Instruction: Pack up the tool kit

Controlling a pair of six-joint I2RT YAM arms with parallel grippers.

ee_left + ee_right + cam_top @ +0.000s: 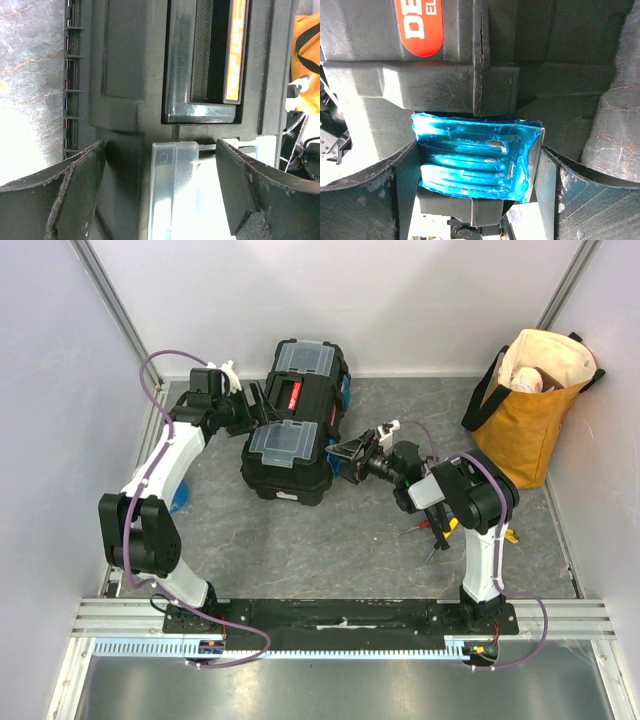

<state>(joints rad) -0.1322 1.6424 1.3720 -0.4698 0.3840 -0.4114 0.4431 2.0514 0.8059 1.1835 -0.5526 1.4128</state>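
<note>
The black toolbox (290, 425) lies on the table with its lid shut, showing a red handle panel (291, 393) and two clear-lidded compartments (283, 442). My left gripper (262, 405) is open at the box's left side. In the left wrist view it (160, 150) straddles a corner of a clear lid (175, 195) below the handle (202, 60). My right gripper (347, 452) is open at the box's right side. In the right wrist view it (479, 160) has the blue latch (470, 155) between its fingers (365, 200), close on both sides. A few small tools (440, 530) lie under the right arm.
A mustard-yellow tote bag (535, 410) stands at the back right against the wall. A small blue cup (181, 502) peeks out beside the left arm. White walls close in the table at the back and on both sides.
</note>
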